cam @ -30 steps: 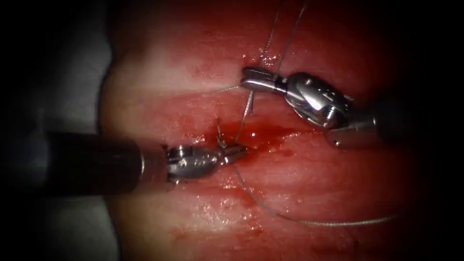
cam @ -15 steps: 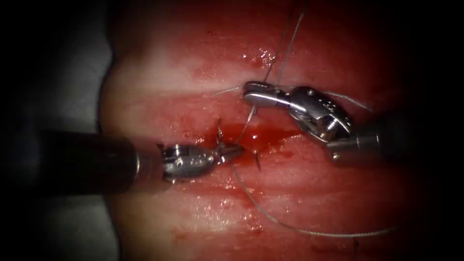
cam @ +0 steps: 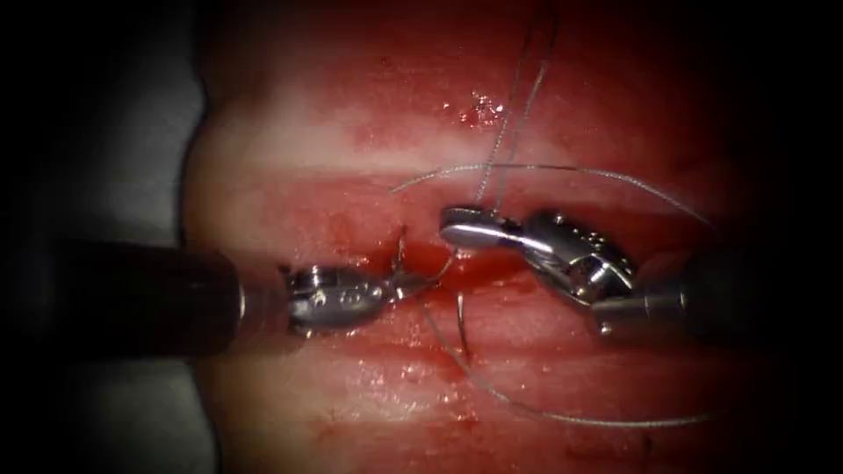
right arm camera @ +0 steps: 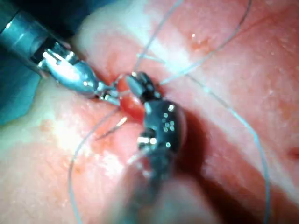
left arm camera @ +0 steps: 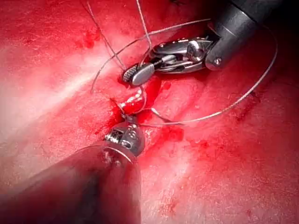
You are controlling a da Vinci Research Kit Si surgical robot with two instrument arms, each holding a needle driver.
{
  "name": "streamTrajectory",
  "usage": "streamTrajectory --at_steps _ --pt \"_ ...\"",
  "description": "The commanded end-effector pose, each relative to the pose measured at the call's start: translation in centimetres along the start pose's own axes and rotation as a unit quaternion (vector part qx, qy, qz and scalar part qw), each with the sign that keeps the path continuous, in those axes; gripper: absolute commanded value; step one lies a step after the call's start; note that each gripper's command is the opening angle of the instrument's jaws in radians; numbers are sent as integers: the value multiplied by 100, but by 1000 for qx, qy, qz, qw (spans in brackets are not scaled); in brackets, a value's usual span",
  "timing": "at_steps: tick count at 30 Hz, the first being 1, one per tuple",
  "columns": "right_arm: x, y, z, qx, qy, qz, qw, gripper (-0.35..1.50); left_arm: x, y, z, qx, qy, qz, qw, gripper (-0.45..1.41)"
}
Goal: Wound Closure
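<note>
My left tool (cam: 420, 281) comes in from the left, shut on the curved needle (cam: 460, 321) near its back end, at the cut (cam: 439, 256). The needle sits in the tissue (cam: 562, 351). A short knotted thread end stands up just left of the jaws and the needle's pointed end sticks out of the tissue just right of them, on the near side of the cut. My right tool (cam: 464, 230) hovers just right of the cut, shut on the thread (cam: 514, 114) that runs up and away. In the wrist views I see the left tool (left arm camera: 127, 122) (right arm camera: 110, 95), the right tool (left arm camera: 135, 74) (right arm camera: 138, 86) and the needle point (right arm camera: 114, 128).
Red fluid (cam: 479, 263) pools in the cut under the right tool. A long slack loop of thread (cam: 562, 417) lies on the near tissue, and another arc (cam: 571, 168) passes behind the right tool. Grey cloth (cam: 132, 132) borders the tissue on the left.
The needle point has come up out of the tissue and lengthened as the left tool turned. The right tool has moved down toward the cut, bringing the thread with it.
</note>
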Motion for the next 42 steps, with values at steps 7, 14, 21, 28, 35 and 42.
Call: streamTrajectory --at_steps 7,14,21,28,35,42 --pt "37 35 -11 -8 12 -65 998 131 10 26 -12 -8 -3 -4 1000 7" --pt "69 56 -39 -32 15 -102 994 141 26 47 -38 -11 -5 9 1000 7" --pt "81 43 -77 -12 -7 -134 991 143 40 65 -65 -22 1 16 1000 7" --pt "84 30 -112 1 -11 -145 989 133 47 70 -62 -14 19 60 998 12" --pt "70 20 -114 2 -13 -149 989 131 64 71 -42 7 68 88 994 34" --pt "57 19 -106 -1 -13 -154 988 130 50 65 -26 15 72 110 991 56"
